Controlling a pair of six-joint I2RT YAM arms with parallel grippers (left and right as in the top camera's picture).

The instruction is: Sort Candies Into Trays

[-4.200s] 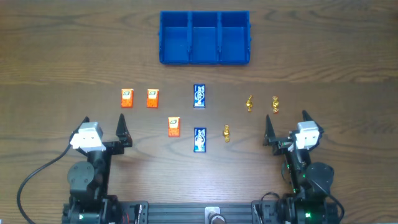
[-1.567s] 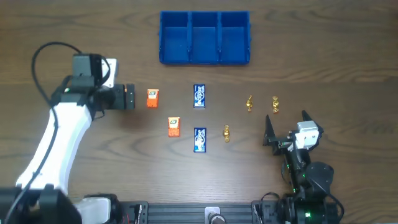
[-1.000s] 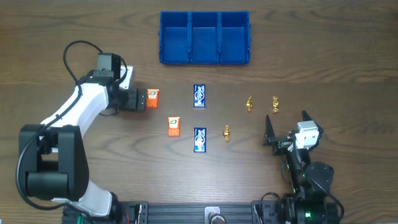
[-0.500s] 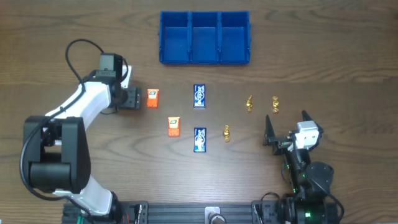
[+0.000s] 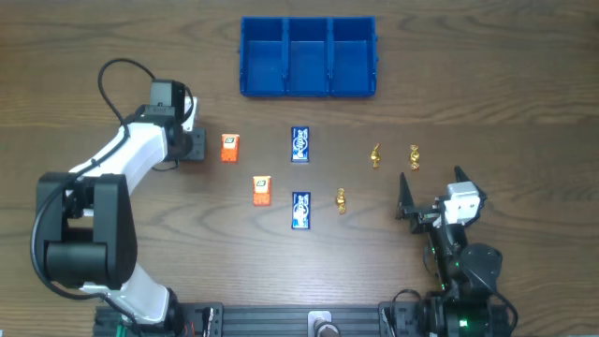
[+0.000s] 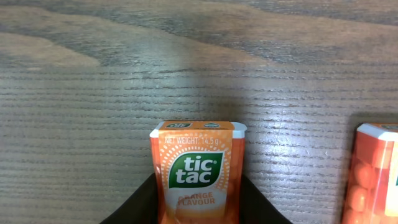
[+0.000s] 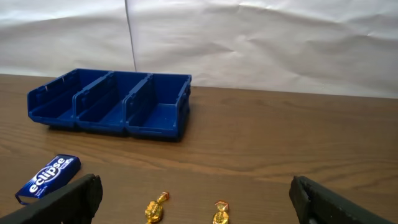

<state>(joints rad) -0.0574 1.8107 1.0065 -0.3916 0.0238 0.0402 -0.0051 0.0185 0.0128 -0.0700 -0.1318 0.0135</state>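
Note:
My left gripper (image 5: 196,147) is at the table's left, shut on the leftmost orange candy box (image 6: 198,171), with its dark fingers (image 6: 135,204) pressed against both sides. A second orange box (image 5: 230,148) lies just beside it, and a third (image 5: 262,190) lies nearer the middle. Two blue packs (image 5: 300,145) (image 5: 300,211) lie at the centre. Three gold-wrapped candies (image 5: 375,155) (image 5: 414,157) (image 5: 342,200) lie to the right. The blue three-compartment tray (image 5: 309,89) stands at the back. My right gripper (image 5: 430,198) is open near its base, holding nothing.
The right wrist view looks across the table at the tray (image 7: 157,124), one blue pack (image 7: 48,177) and two gold candies (image 7: 155,209) (image 7: 220,212), with a white wall behind. Bare wooden tabletop surrounds the candies.
The left arm left its rest pose, swung out to the leftmost orange box and settled around it. The right arm has stayed still.

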